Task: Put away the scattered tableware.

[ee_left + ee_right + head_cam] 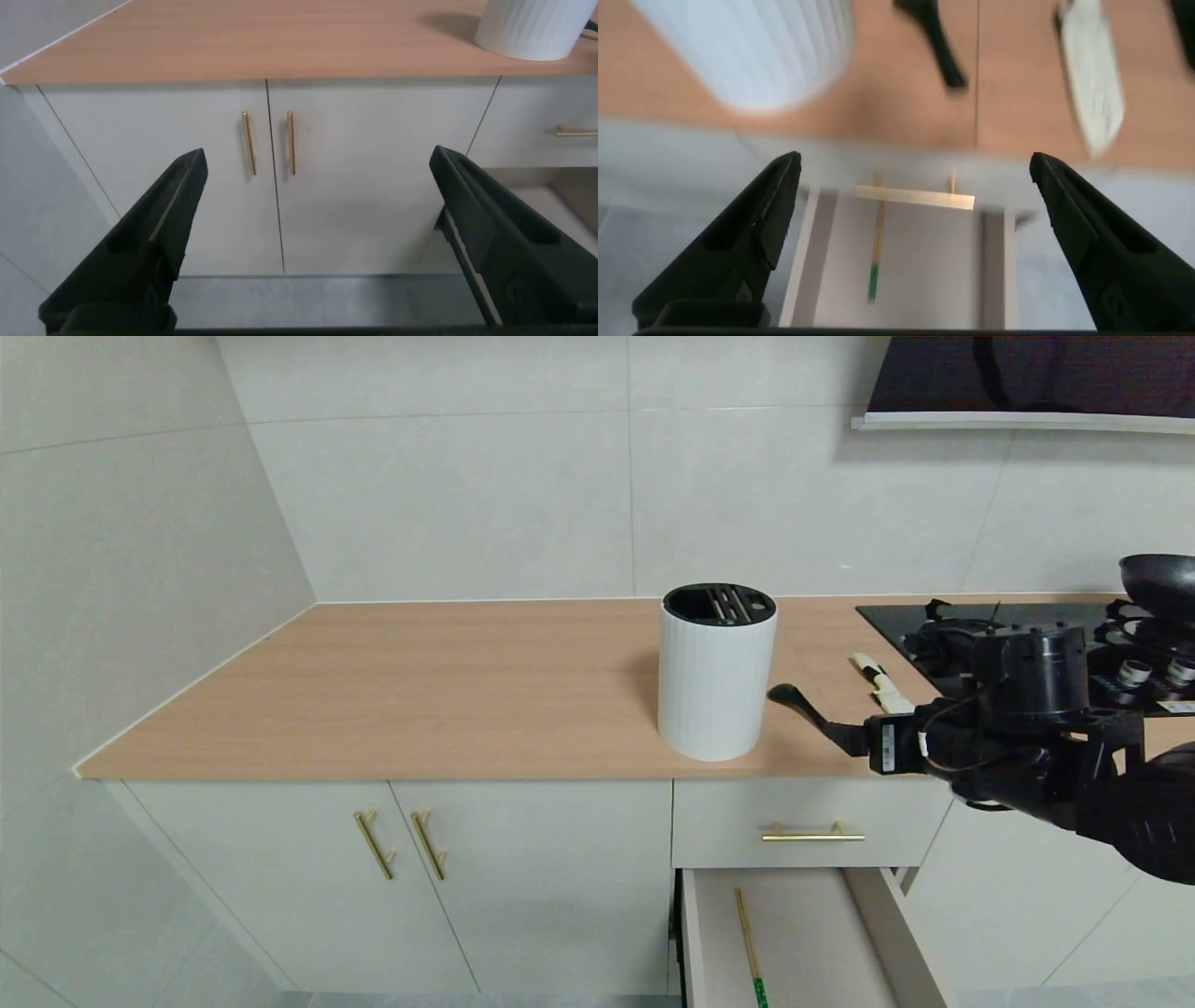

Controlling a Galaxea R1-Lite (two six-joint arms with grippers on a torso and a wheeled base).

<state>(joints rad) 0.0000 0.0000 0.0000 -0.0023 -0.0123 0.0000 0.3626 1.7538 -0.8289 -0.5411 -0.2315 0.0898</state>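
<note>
A black-handled utensil (pixel 805 707) and a white-handled utensil (pixel 878 681) were seen on the countertop (pixel 420 681) beside the ribbed white holder (pixel 716 681). A green-tipped chopstick (pixel 747 933) was seen in the open drawer (pixel 887 933). The fingers of the left gripper (pixel 318 157) and the right gripper (pixel 915 168) were spread.

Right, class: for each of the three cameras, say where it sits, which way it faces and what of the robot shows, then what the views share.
Head: high up, looking forward and down over the counter, holder and open drawer; the right arm shows at right.
Left wrist: out before the cabinet doors, facing them; left fingers, open, frame it.
Right wrist: over the drawer, facing the counter edge; right fingers, open, frame it.
Shared: the holder in all three; the chopstick in head and right wrist.
</note>
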